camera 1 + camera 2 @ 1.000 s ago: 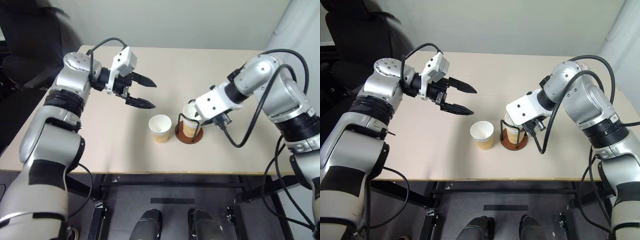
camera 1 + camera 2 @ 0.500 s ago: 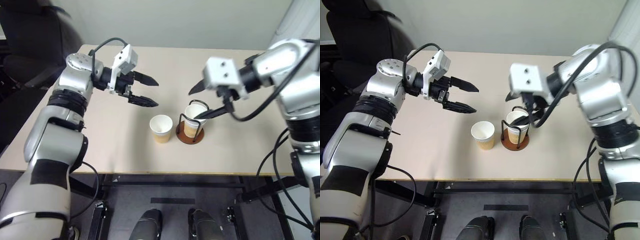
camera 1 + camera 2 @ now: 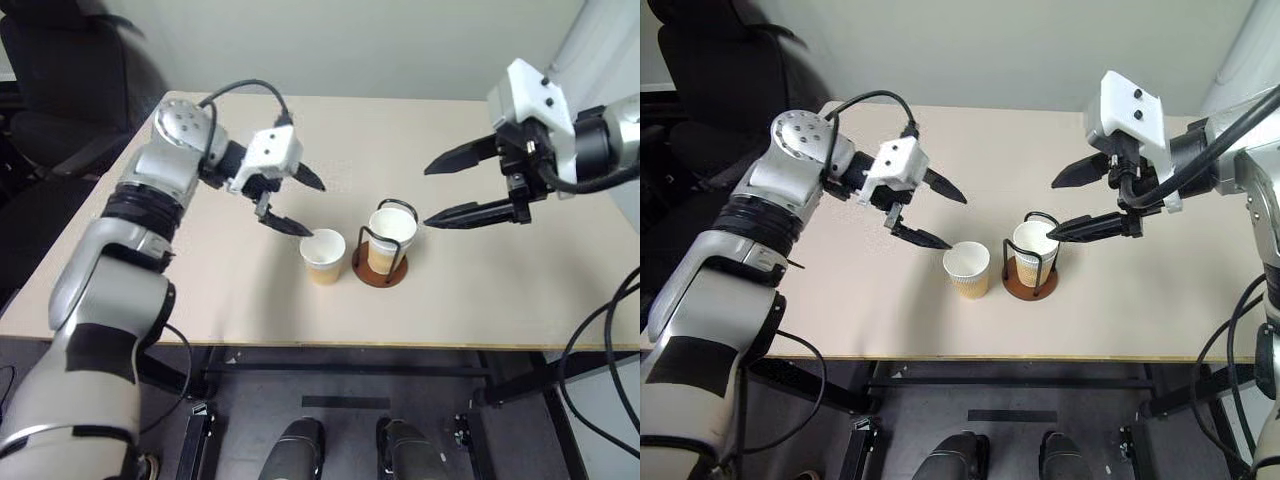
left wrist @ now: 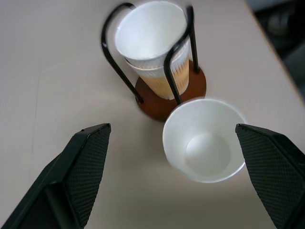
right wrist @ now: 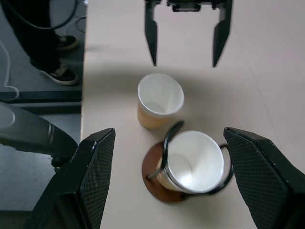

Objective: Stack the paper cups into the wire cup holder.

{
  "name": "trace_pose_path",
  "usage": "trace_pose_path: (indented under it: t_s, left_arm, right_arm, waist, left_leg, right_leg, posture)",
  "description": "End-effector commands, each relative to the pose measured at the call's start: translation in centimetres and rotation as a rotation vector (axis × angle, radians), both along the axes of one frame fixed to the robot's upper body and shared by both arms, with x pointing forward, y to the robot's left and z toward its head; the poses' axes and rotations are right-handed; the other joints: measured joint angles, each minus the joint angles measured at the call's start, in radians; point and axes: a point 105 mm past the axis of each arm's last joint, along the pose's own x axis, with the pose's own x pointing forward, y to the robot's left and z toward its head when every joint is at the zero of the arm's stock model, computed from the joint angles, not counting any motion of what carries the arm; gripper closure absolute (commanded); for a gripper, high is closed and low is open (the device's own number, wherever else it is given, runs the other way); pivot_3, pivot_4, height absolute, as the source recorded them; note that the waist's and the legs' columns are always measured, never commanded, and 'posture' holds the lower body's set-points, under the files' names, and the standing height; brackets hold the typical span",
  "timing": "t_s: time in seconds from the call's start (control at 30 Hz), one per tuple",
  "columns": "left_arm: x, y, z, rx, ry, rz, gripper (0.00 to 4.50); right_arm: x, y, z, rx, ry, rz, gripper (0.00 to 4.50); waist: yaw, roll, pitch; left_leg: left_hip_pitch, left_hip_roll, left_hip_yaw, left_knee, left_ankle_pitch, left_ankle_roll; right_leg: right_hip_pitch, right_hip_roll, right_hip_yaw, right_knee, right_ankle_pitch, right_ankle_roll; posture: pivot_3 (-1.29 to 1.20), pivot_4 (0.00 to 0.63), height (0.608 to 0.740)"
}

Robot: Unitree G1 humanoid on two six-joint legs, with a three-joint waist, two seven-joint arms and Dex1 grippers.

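Beige tabletop point(image 3: 200, 290) stretches in front of me, with a dark office chair point(image 3: 60, 90) beyond its far left corner and a person's shoes point(image 5: 59, 57) on the floor beside it. Near the front edge stands the wire cup holder point(image 3: 380, 262), its reddish-brown disc flat on the table so that the black loops rise upright and keep a stack from tipping. Two paper cups are nested inside those loops; my left wrist view shows one white rim just under the other point(image 4: 155, 45), so I count two there. A third cup point(image 3: 322, 256) stands alone, mouth up, just beside the holder on my left, close to touching its base. That makes three cups in all, one holder, and one cup left to stack. My left gripper point(image 3: 304, 205) hangs well above the table just beside the loose cup, its two black fingers spread wide and empty, the tips still well above the rim; I judge it is lined up to straddle that cup. My right gripper point(image 3: 440, 190) is raised above and to the right of the holder, fingers also parted and holding nothing, clear of the wire loops so that the way into the holder stays free.
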Motion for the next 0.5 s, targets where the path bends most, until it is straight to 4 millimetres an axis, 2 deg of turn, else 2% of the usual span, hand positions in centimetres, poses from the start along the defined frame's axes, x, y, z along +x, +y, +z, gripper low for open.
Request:
trace_pose_path:
  t_s: [0.03, 0.5]
  left_arm:
    - [0.5, -0.6, 1.2, 0.105, -0.133, -0.028, 0.0]
    - [2.8, -3.5, -0.2, 0.199, -0.251, 0.009, 0.0]
  right_arm:
    - [-0.5, -0.6, 1.0, 0.007, -0.052, -0.008, 0.84]
    - [-0.8, -1.8, 0.8, -0.009, -0.027, -0.051, 0.84]
  waist:
    - [0.001, 0.0, 0.0]
    - [0.005, 0.0, 0.0]
  left_leg:
    - [0.0, 0.001, -0.001, 0.001, 0.0, 0.0]
    - [-0.001, 0.0, 0.001, 0.0, 0.0, 0.002]
  right_leg:
    - [0.0, -0.001, 0.001, 0.0, 0.0, 0.0]
    - [-0.001, -0.001, 0.001, -0.001, 0.003, 0.005]
  posture:
    - [0.0, 0.15, 0.74]
    - [0.0, 0.15, 0.74]
